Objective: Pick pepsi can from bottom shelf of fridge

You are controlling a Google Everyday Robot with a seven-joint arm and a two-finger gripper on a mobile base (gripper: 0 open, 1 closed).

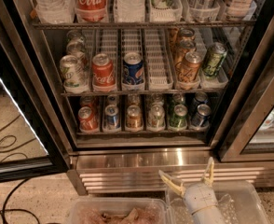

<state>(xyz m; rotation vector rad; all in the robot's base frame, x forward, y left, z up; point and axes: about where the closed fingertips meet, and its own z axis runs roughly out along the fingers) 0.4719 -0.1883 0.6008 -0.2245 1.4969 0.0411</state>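
The fridge stands with its door open, wire racks lit. The bottom shelf holds a row of cans in narrow white lanes. The pepsi can, dark navy with a silver top, stands at the front of the rightmost lane, next to a green can. A second dark can stands behind it. My gripper is open and empty. It is low in front of the ribbed steel base, well below the bottom shelf and a little left of the pepsi can's lane.
The middle shelf holds a brighter blue can, a red cola can and several others. The open glass door stands at the left, with cables on the floor. Two clear plastic bins lie under my gripper. A black door frame is at the right.
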